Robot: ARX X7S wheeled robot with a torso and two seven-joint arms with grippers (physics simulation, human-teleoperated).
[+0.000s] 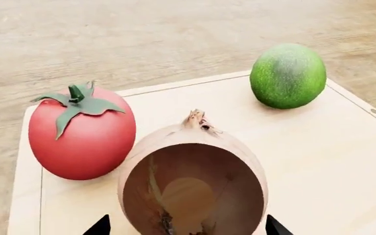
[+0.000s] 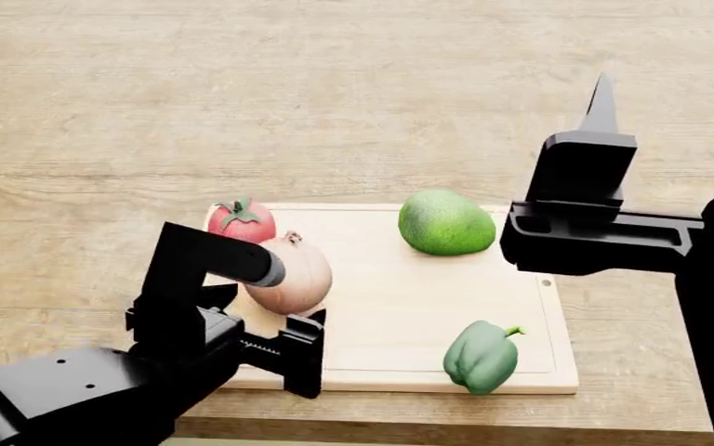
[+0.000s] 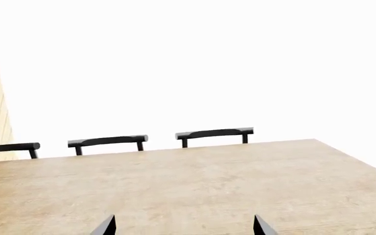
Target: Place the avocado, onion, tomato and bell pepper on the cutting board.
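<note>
Head view: all four foods lie on the cutting board (image 2: 394, 307): tomato (image 2: 242, 221) at 10 o'clock, avocado (image 2: 445, 222) at 1, bell pepper (image 2: 482, 357) at 5. Left tool (image 1: 185, 226) spread around the onion (image 2: 290, 273), contact unclear. Right tool (image 3: 184, 226) open, empty, above the desk (image 2: 357, 102).

Bare table (image 3: 195, 186), three chair backs (image 3: 214, 133)
</note>
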